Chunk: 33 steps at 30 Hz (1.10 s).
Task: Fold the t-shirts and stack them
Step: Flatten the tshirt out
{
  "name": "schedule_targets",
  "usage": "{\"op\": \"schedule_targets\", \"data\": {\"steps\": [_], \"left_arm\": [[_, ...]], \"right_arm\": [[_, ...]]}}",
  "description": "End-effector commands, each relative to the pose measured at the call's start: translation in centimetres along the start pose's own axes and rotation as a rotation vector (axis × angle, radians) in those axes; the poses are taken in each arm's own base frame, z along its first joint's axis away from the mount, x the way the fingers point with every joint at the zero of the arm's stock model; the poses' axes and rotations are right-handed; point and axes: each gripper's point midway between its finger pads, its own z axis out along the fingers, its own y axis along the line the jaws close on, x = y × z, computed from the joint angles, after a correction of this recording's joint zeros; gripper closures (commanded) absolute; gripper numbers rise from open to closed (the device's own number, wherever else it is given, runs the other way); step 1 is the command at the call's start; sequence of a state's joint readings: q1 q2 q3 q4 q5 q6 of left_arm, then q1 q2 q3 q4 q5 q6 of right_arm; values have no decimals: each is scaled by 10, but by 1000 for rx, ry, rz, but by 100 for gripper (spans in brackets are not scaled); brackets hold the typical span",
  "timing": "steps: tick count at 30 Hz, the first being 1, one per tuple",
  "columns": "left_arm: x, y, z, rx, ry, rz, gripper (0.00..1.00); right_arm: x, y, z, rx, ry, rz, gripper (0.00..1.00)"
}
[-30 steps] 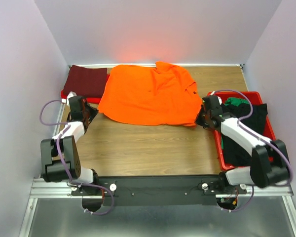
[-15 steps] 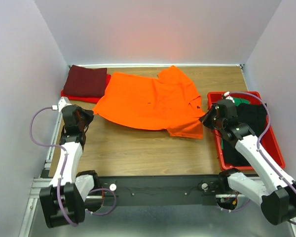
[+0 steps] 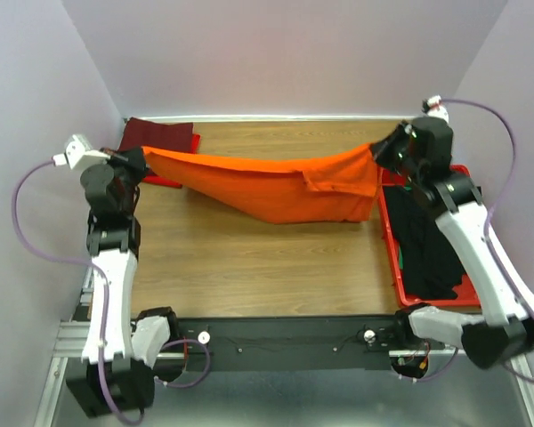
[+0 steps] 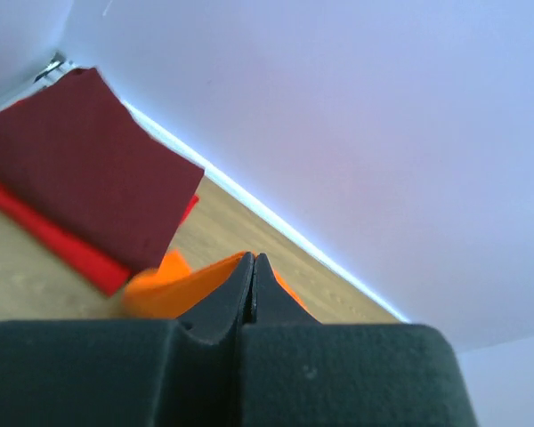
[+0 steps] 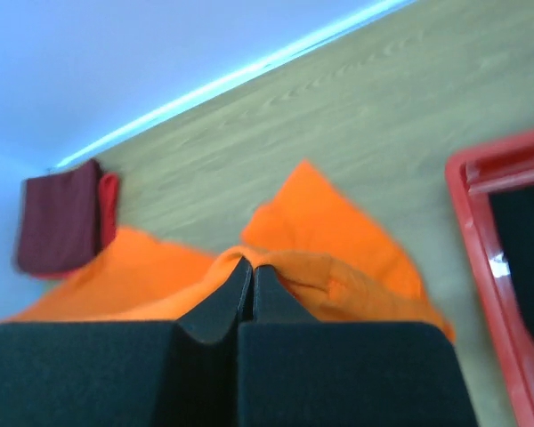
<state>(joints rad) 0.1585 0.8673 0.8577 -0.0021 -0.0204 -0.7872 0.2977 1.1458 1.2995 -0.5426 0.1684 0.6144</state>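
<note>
The bright orange t-shirt hangs stretched in the air between both grippers, sagging over the table's middle. My left gripper is shut on its left edge, seen as orange cloth at the closed tips. My right gripper is shut on its right edge; orange cloth bunches round the closed tips. A folded dark maroon shirt lies on a red one at the back left. Black and green shirts lie in the tray.
A rigid red plastic tray stands along the right side of the wooden table, under my right arm. White walls close in the back and both sides. The metal rail with the arm bases runs along the near edge.
Both grippers have risen and moved apart toward the back, lifting the orange shirt off the table; it went from lying spread flat to hanging taut between them.
</note>
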Motion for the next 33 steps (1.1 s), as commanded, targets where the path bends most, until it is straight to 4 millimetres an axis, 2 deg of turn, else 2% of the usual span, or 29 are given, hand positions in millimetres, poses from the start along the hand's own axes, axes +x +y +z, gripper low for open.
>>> {"op": "schedule_targets", "data": {"steps": [1,2,3,4,5,6,7,8,9,10,11,12,13,14,15,16,18,19,20,21,24,25,26,28,29,30,31,33], "left_arm": [[0,-4,63,18,-14,-19,100],[0,-6,92,22,-13,-22,100],[-1,-9,107,30,-11,-25,100],[0,-18,120,72,7,-16,100],[-5,-27,149,100,1,0,100],[-6,-32,162,113,7,0,100],[-9,-38,176,131,8,6,100],[-18,-54,199,184,7,19,100],[-23,-61,210,206,11,28,100],[-28,-69,219,231,13,30,100],[-42,-90,231,298,4,34,100],[-53,-100,234,332,-10,36,100],[-61,-110,237,360,-21,36,100],[-80,-130,237,415,-53,43,100],[-89,-140,236,446,-68,46,100],[-108,-156,231,483,-107,55,100],[-120,-166,227,502,-138,59,100],[-126,-169,224,507,-154,61,100],[-132,-174,221,522,-178,63,100],[-134,-174,221,525,-184,66,100],[-128,-168,226,513,-173,70,100],[-123,-164,228,506,-166,72,100],[-114,-154,232,487,-146,66,100],[-101,-141,237,459,-124,60,100],[-88,-126,240,427,-97,55,100],[-80,-118,242,412,-88,58,100],[-74,-111,242,396,-80,57,100],[-49,-82,243,334,-43,47,100]], "right_arm": [[-56,18,62,55,-151,-102,100],[-66,21,76,64,-170,-115,100],[-80,30,86,48,-195,-122,100],[-71,25,124,77,-164,-162,100],[-109,47,123,38,-245,-158,100],[-100,39,162,60,-208,-190,100],[-108,45,172,42,-218,-200,100],[-120,54,181,18,-241,-206,100],[-155,76,173,-38,-320,-203,100],[-168,81,176,-53,-347,-218,100],[-164,78,195,-55,-336,-226,100],[-172,86,194,-76,-358,-231,100],[-202,101,178,-112,-438,-228,100],[-204,103,183,-120,-448,-235,100],[-223,114,169,-147,-510,-236,100],[-229,117,165,-159,-530,-242,100],[-239,123,155,-180,-569,-250,100],[-235,120,159,-174,-562,-257,100],[-243,124,148,-182,-593,-254,100],[-243,123,148,-179,-595,-257,99],[-230,114,159,-165,-559,-271,100],[-228,113,157,-159,-555,-273,100],[-213,104,170,-138,-512,-276,100],[-202,96,173,-123,-481,-274,100],[-193,91,177,-115,-456,-274,100],[-171,77,190,-88,-399,-272,100],[-160,70,194,-72,-370,-269,100],[-149,64,187,-71,-342,-256,100]]}}
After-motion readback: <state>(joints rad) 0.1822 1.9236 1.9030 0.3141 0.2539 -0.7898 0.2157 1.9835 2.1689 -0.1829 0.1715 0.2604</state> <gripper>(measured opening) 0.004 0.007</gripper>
